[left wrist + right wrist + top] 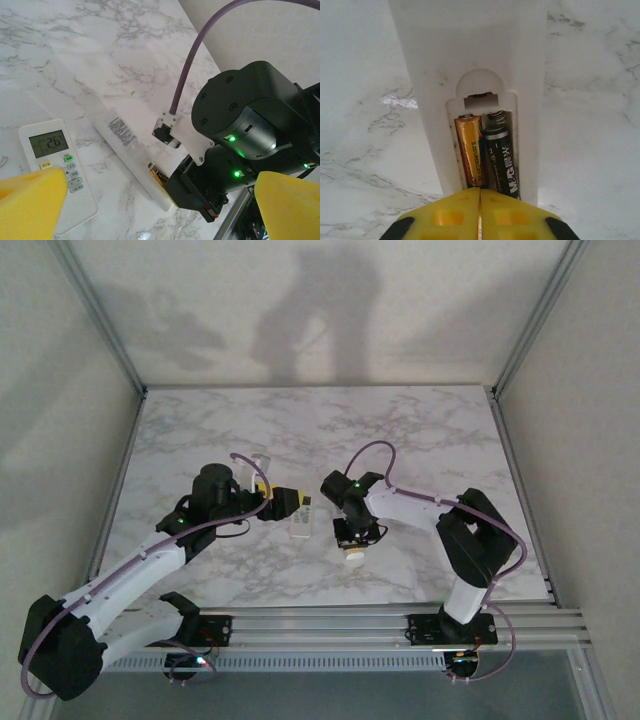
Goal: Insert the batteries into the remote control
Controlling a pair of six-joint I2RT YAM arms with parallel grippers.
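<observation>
The remote control lies face down with its battery bay uncovered. Two batteries lie side by side in the bay, a gold one on the left and a black one on the right. My right gripper is shut with nothing between its yellow fingers, and its tips cover the near ends of both batteries. In the top view it stands over the remote control's near end. My left gripper is open wide and holds nothing, a little left of the remote control.
A shorter white remote with a lit display lies on the marble table just left of the slim one, under my left gripper. The aluminium rail runs along the near edge.
</observation>
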